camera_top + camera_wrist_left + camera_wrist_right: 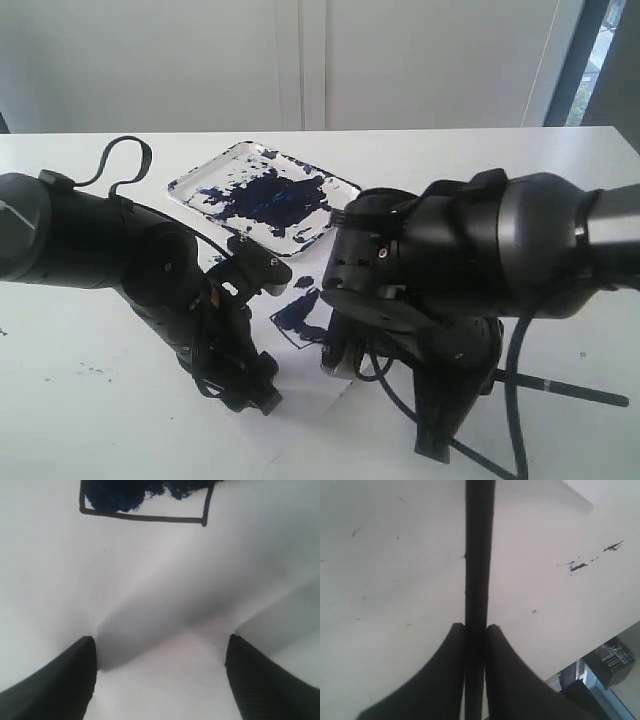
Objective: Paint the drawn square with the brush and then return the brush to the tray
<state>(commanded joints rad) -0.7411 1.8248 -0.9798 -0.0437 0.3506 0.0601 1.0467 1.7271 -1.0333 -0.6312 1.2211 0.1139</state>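
The drawn square (145,502) is a thin black outline on white paper, its inside partly blotched dark blue; the outside camera sees its blue patch (300,314) between the two arms. My left gripper (160,652) is open just short of the square, low over bare paper, with nothing between its fingers (55,682). My right gripper (476,627) is shut on the brush (479,555), a black stick running straight out from the jaws. The brush's handle (580,392) sticks out to the right from under the right arm. The tray (190,185), smeared dark blue, stands behind the paper.
The white paper (300,405) lies on a white table (90,400) with small paint specks (579,566). Both bulky black arms crowd the middle and hide much of the paper. The table's edge (585,652) shows in the right wrist view.
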